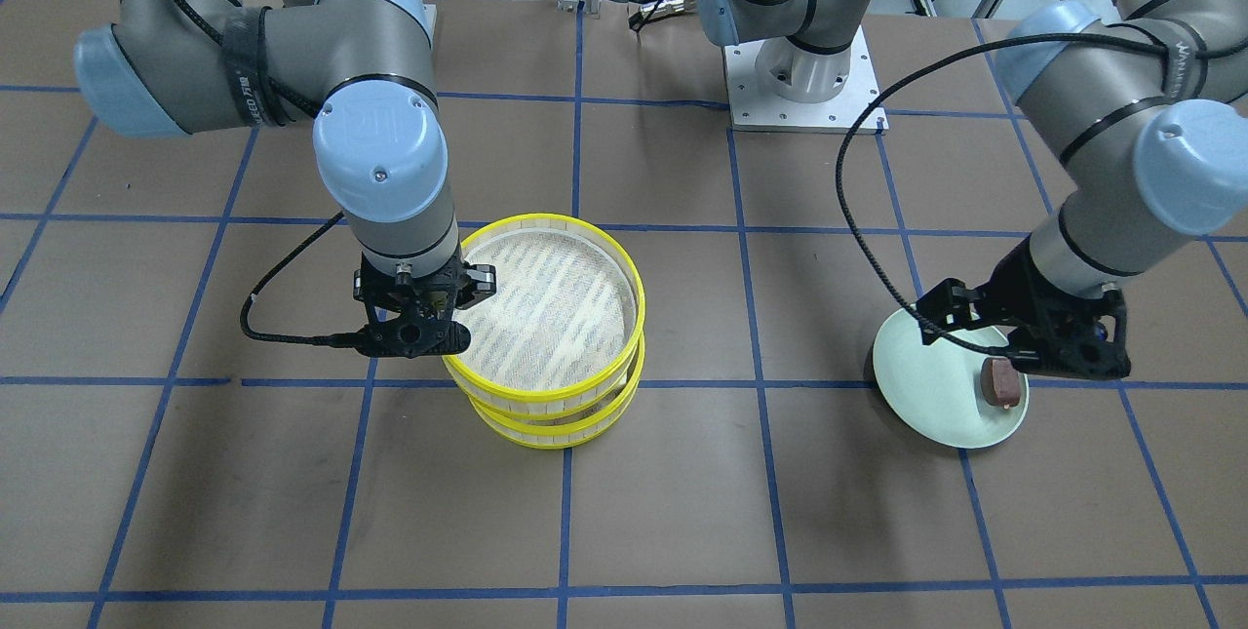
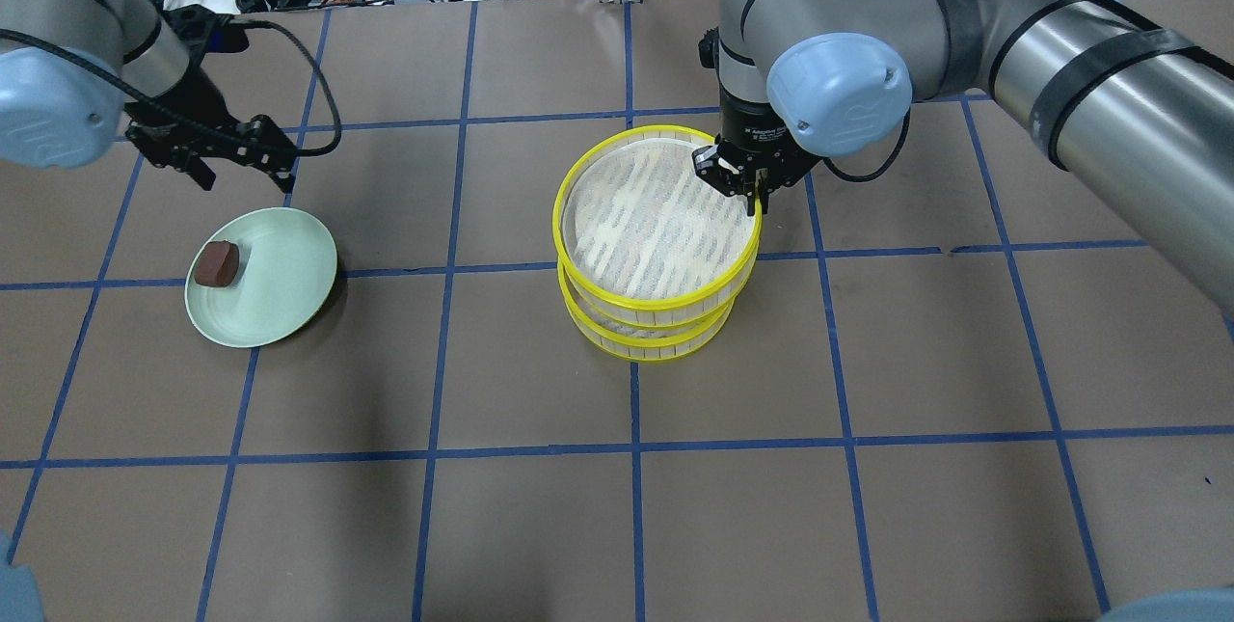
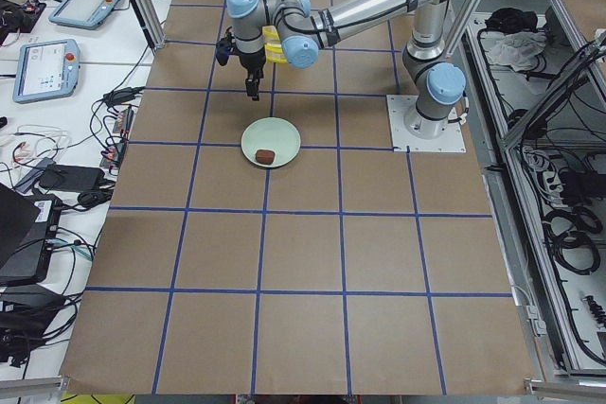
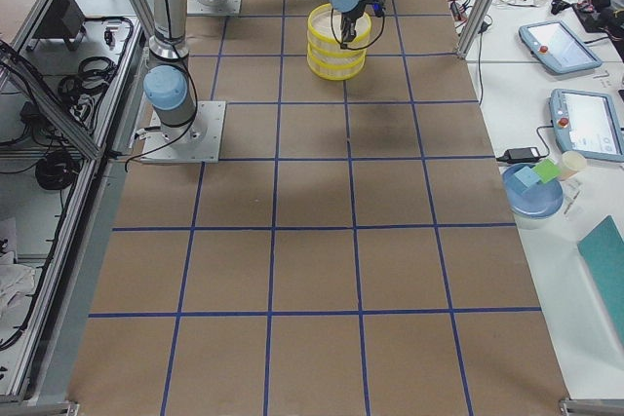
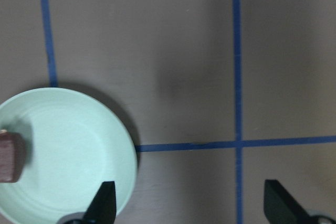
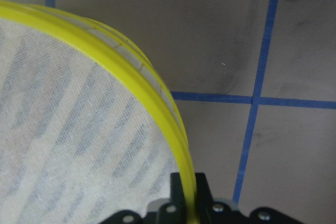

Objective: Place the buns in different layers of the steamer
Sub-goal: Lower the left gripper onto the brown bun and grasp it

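Note:
The steamer (image 2: 658, 325) stands mid-table as two yellow-rimmed tiers, and the top mesh floor (image 1: 551, 302) is bare. My right gripper (image 2: 750, 196) is shut on the top tier's yellow rim (image 6: 157, 95) at its edge, one finger inside and one outside. The top tier sits a little askew over the lower one. The dark reddish-brown bun (image 2: 216, 264) lies on the pale green plate (image 2: 289, 304). My left gripper (image 2: 246, 180) is open and empty above the table just beyond the plate (image 5: 79, 145). The cream-white bun is out of view.
The brown table has a grid of blue tape lines (image 2: 443, 265). The left arm's base plate (image 1: 804, 83) is at the robot's side. A black cable (image 1: 868, 219) loops from the left wrist. Tablets and a blue bowl (image 4: 531, 192) lie on a side bench.

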`<state>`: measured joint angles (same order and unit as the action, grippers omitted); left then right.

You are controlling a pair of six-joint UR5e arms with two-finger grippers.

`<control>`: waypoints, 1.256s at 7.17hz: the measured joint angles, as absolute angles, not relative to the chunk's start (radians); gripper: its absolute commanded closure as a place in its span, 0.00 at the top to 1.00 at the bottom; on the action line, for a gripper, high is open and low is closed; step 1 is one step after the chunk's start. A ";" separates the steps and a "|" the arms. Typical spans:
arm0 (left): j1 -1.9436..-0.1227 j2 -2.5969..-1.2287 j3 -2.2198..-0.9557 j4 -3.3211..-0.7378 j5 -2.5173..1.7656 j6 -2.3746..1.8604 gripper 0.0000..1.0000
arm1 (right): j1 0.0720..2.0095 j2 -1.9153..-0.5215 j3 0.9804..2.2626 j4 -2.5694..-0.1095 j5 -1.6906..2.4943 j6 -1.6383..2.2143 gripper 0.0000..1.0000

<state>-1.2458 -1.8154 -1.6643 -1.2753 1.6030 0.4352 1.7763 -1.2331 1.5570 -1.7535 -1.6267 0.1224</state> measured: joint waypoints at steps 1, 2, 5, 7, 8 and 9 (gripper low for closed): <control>-1.204 -1.835 -1.674 -1.274 1.639 0.496 1.00 | 1.779 -1.220 1.558 -1.763 -1.626 0.124 0.00; -1.185 -1.857 -1.691 -1.262 1.682 0.519 1.00 | 1.782 -1.207 1.559 -1.780 -1.625 0.125 0.00; -1.172 -1.931 -1.712 -1.208 1.726 0.529 1.00 | 1.787 -1.182 1.564 -1.828 -1.627 0.124 0.00; -1.169 -1.978 -1.712 -1.173 1.753 0.532 1.00 | 1.796 -1.178 1.578 -1.841 -1.631 0.126 0.00; -1.168 -1.996 -1.712 -1.159 1.768 0.532 1.00 | 1.799 -1.178 1.586 -1.848 -1.635 0.127 0.00; -1.168 -2.015 -1.710 -1.136 1.774 0.532 1.00 | 1.802 -1.178 1.591 -1.853 -1.637 0.126 0.00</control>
<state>-1.1677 -2.0154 -1.7102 -1.1358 1.7745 0.5315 1.8024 -1.1781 1.5909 -1.8528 -1.6369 0.1265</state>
